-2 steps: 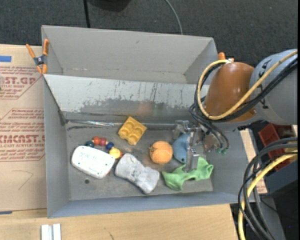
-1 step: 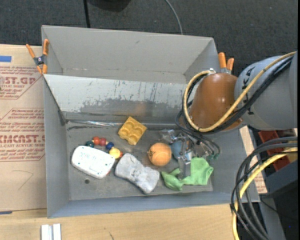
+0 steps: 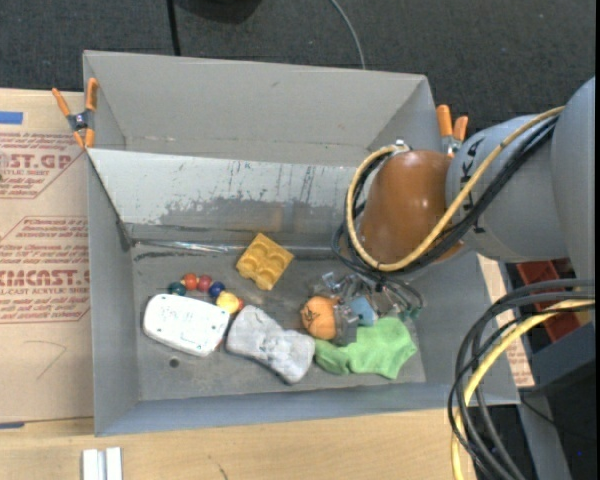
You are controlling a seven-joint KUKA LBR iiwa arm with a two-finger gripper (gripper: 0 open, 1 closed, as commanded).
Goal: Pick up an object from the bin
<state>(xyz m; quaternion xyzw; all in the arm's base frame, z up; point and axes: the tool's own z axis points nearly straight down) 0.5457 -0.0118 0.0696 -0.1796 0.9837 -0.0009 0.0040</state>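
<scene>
Green soft lump (image 3: 372, 348): front right corner of the bin (image 3: 110, 368); light and squashy, would bunch under a pinch.
Grey-white crumpled piece (image 3: 270, 344): along the front wall, left of the lump.
White flat case (image 3: 184, 325): front left.
Orange ball (image 3: 320, 317): touching the green lump, just left of the end effector; probably light and smooth, apt to roll; best taken across its middle.
End effector (image 3: 368, 303): low over ball and lump; whether open or closed I cannot tell.
Yellow block (image 3: 264, 260): farther back, well apart.

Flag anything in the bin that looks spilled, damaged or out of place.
Nothing stands out. The yellow block, white case, grey rag, green cloth and small orange toy lie loose on the floor of the bin.
</scene>
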